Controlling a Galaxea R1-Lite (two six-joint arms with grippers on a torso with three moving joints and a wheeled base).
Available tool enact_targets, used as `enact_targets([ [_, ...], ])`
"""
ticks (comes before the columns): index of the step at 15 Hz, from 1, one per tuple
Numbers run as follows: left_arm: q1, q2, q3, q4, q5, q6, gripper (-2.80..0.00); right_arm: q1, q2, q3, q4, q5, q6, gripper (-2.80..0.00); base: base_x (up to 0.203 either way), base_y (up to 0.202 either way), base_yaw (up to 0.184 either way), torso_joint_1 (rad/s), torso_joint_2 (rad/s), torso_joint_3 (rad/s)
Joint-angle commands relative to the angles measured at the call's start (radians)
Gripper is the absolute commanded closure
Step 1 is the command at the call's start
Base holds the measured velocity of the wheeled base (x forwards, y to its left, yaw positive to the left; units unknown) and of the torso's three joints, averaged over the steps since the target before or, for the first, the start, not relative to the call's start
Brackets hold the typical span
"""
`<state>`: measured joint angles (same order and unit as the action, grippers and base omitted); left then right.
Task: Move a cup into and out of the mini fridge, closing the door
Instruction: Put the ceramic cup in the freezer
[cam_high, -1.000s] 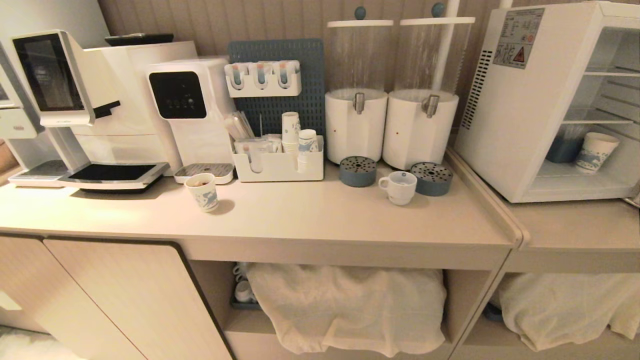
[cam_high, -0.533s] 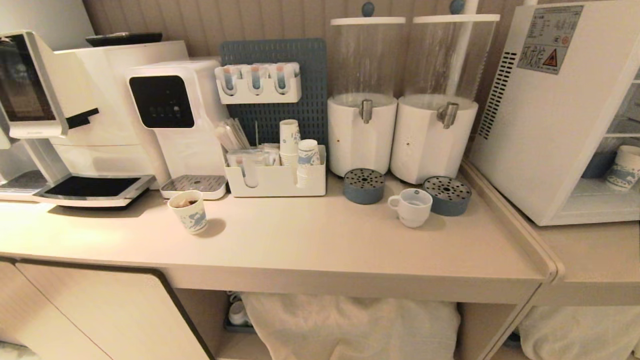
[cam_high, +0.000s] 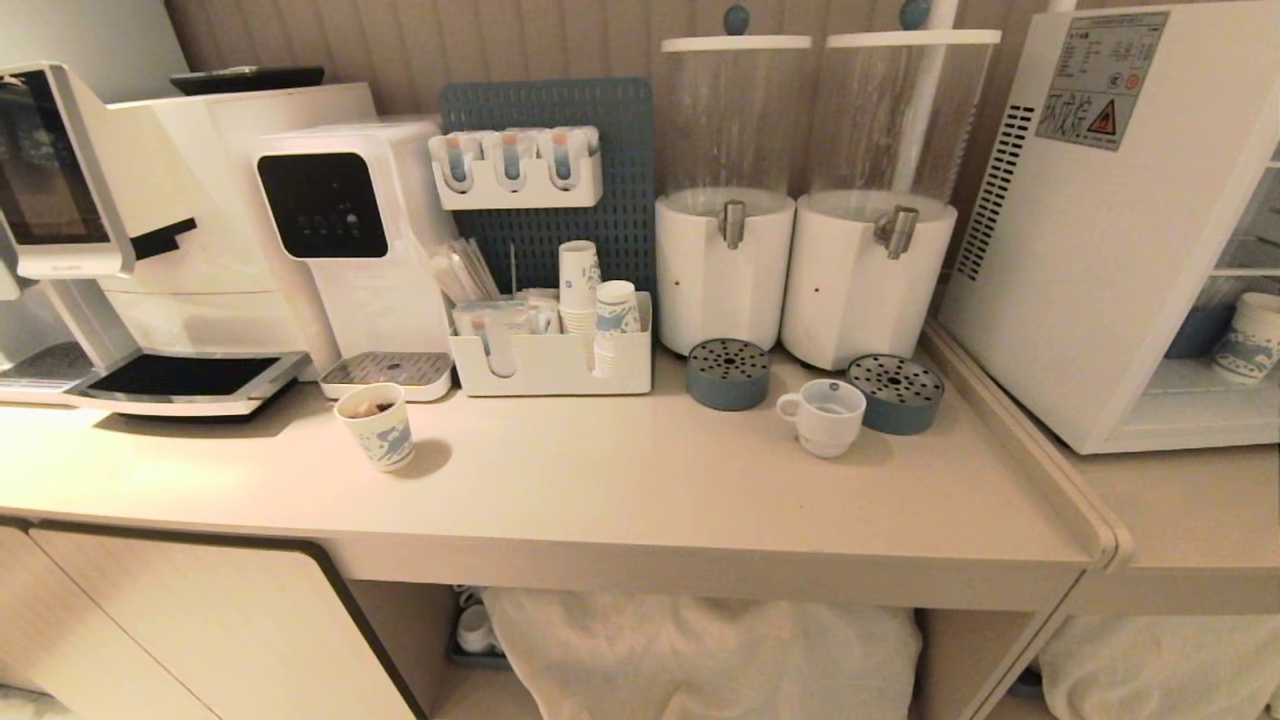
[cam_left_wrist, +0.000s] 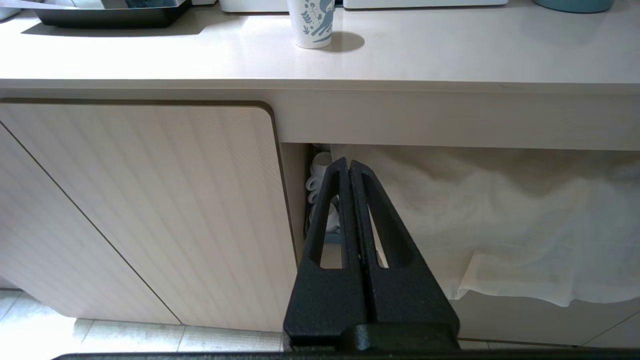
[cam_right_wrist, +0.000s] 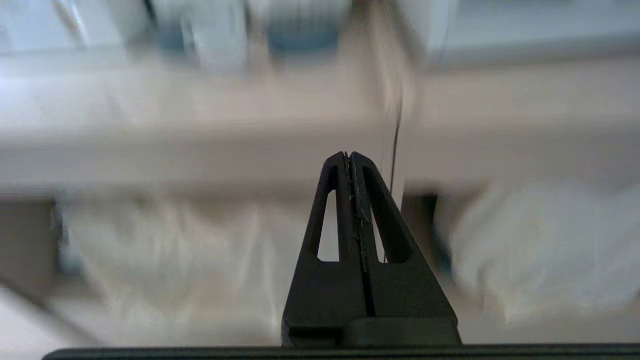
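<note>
The small white ceramic cup (cam_high: 828, 415) stands on the counter in the head view, handle to the left, beside a blue drip tray (cam_high: 895, 392). At the right edge the white mini fridge (cam_high: 1090, 260) stands with its inside showing; the door is out of view. Neither arm shows in the head view. My left gripper (cam_left_wrist: 348, 165) is shut and empty, held below counter height in front of the cabinet. My right gripper (cam_right_wrist: 348, 156) is shut and empty too, low before the counter's front; its view is blurred.
A patterned paper cup (cam_high: 377, 427) stands on the counter's left part. Two white drink dispensers (cam_high: 800, 270), a cup organiser (cam_high: 552, 360) and coffee machines (cam_high: 200, 230) line the back. Another paper cup (cam_high: 1250, 335) stands inside the fridge. Cloth (cam_high: 700, 650) covers the shelf below.
The whole head view has shifted since the earliest picture, but hardly since the last one: the counter sits lower, more of the fridge now cut off at the right edge. Things on the counter kept their places.
</note>
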<state>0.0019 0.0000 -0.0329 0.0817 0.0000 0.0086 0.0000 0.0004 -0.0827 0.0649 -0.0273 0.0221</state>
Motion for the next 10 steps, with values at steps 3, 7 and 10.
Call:
enact_targets([
  [3, 0.001, 0.000, 0.001, 0.000, 0.000, -0.001, 0.00, 0.000, 0.021, -0.407, 0.156, 0.003, -0.004, 0.00, 0.000, 0.000, 0.000, 0.000, 0.00, 0.000],
  [7, 0.001, 0.000, 0.001, 0.000, 0.000, -0.002, 0.00, 0.038, 0.336, -0.872, 0.325, 0.021, 0.004, 0.00, 0.000, 0.000, 0.000, 0.000, 0.00, 0.000],
  [10, 0.001, 0.000, 0.000, 0.000, 0.000, -0.002, 0.00, 0.077, 0.693, -1.117, 0.424, -0.008, 0.044, 0.00, 0.000, 0.000, 0.000, 0.000, 0.00, 0.000],
])
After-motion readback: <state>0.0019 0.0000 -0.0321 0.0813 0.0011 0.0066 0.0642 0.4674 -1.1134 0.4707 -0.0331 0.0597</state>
